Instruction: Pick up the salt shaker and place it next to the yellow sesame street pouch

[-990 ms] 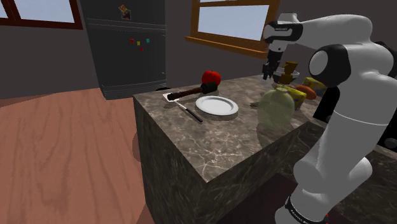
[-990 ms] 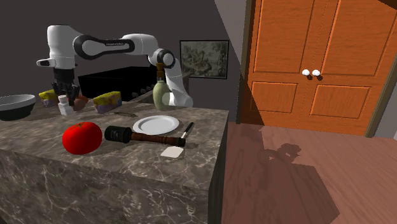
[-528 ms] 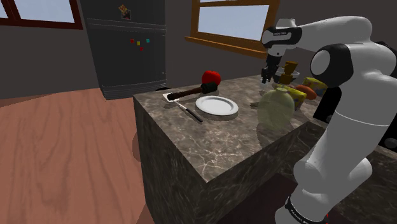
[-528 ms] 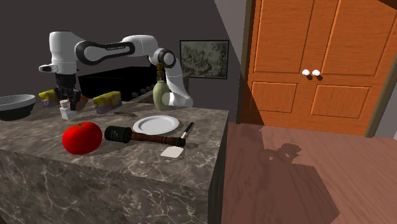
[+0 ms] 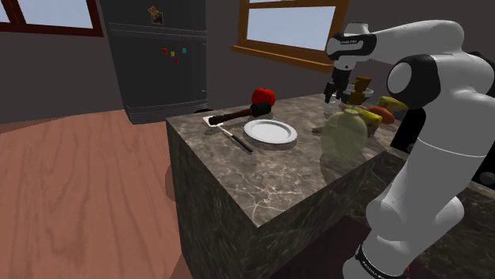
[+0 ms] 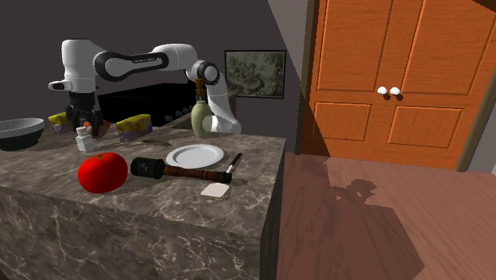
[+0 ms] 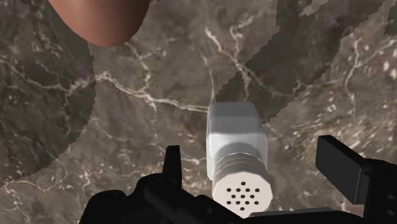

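Standing upright on the dark marble counter (image 6: 159, 203), the white salt shaker (image 7: 236, 159) turns its perforated cap toward the wrist camera. The gripper (image 7: 251, 156) hangs right over it, its black fingers (image 7: 340, 168) spread apart, one on each side. Bare stone shows between each finger and the shaker's body, so nothing is clasped.

In the second exterior view the shaker (image 6: 82, 141) rests on the counter directly below the gripper (image 6: 83, 126). A yellow pouch (image 6: 137, 126) lies near it toward that view's right, and a second yellow packet (image 6: 58, 119) sits behind it toward the left. I cannot tell which of the two bears the Sesame Street print. A brown rounded object (image 7: 102, 19) is close by, a grey bowl (image 6: 17, 131) lies further left, and the tomato (image 6: 102, 172) and white plate (image 6: 195, 154) stand well apart toward the counter's front.

As for progress, the shaker is free of the hand and already among the yellow packets. If this spot counts as next to the pouch, only lifting the arm clear is left. If not, a grasp, a lift and a short carry toward the pouch remain.
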